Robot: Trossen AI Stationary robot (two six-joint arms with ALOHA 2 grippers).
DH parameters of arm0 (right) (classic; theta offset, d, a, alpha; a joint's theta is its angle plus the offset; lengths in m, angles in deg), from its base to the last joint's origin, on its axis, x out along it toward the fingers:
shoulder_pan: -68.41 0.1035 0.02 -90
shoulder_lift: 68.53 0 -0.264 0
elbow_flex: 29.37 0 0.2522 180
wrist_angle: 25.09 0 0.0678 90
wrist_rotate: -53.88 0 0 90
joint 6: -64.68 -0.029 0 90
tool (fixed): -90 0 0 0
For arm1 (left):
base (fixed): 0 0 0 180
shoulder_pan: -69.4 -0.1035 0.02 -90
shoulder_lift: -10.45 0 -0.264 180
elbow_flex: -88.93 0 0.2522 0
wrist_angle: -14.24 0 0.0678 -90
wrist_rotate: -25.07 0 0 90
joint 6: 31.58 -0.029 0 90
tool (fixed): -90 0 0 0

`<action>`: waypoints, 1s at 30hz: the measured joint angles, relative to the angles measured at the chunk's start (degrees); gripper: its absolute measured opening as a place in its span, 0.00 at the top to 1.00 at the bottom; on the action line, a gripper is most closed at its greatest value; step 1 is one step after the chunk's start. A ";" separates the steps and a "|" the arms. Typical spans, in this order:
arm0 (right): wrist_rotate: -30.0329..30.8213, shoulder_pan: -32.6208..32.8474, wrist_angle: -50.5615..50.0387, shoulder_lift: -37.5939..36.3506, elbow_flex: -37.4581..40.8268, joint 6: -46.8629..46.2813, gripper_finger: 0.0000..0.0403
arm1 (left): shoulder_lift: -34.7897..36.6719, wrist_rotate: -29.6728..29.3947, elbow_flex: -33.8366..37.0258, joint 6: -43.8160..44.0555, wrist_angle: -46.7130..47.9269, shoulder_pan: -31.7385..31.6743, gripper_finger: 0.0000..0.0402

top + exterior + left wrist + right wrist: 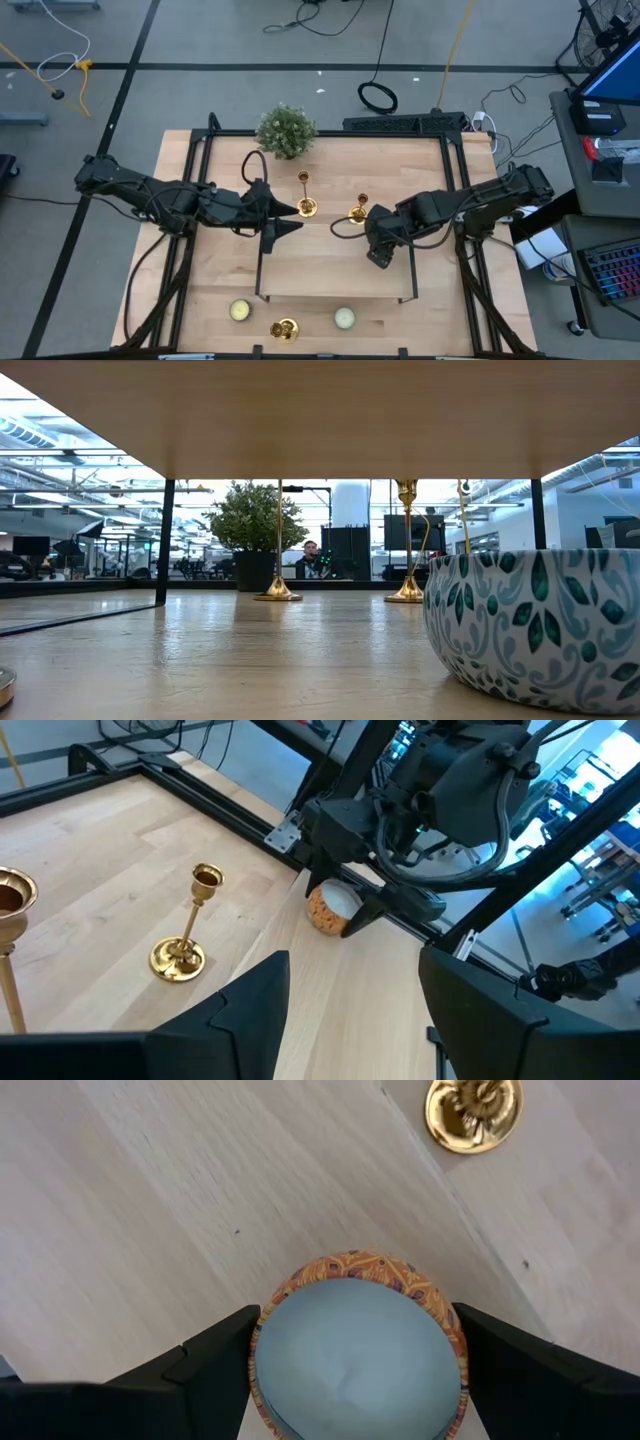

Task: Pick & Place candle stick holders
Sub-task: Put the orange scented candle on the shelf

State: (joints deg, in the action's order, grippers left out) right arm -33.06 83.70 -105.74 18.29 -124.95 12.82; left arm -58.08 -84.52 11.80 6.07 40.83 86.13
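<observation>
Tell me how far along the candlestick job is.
Done: unclear; no holder is gripped. Two gold holders stand near the plant, a third holder at the front edge between two candles. In hand: the right gripper grips an orange-rimmed candle, not a holder; the left gripper is open beside one holder. Left: likely all three.

even, bright overhead light on the table (330, 262), shadows soft and short. low view: windows behind glare white, the shelf (330, 410) underside sits dim, and the near bowl (535, 625) is slightly soft. gold candlesticks (188, 925) show small highlights.
</observation>
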 joint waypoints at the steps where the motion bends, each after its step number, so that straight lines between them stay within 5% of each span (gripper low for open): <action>1: 0.08 0.00 0.03 -0.04 0.00 0.01 0.27 | 0.00 0.00 0.00 0.00 0.13 0.00 0.43; 30: -2.11 0.06 0.43 -0.04 0.02 0.95 0.27 | 0.00 -0.49 0.00 -0.03 0.62 0.00 0.43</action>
State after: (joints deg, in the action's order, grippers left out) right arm -35.17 83.76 -105.31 18.25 -124.93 13.77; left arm -58.08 -85.01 11.80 6.04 41.45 86.13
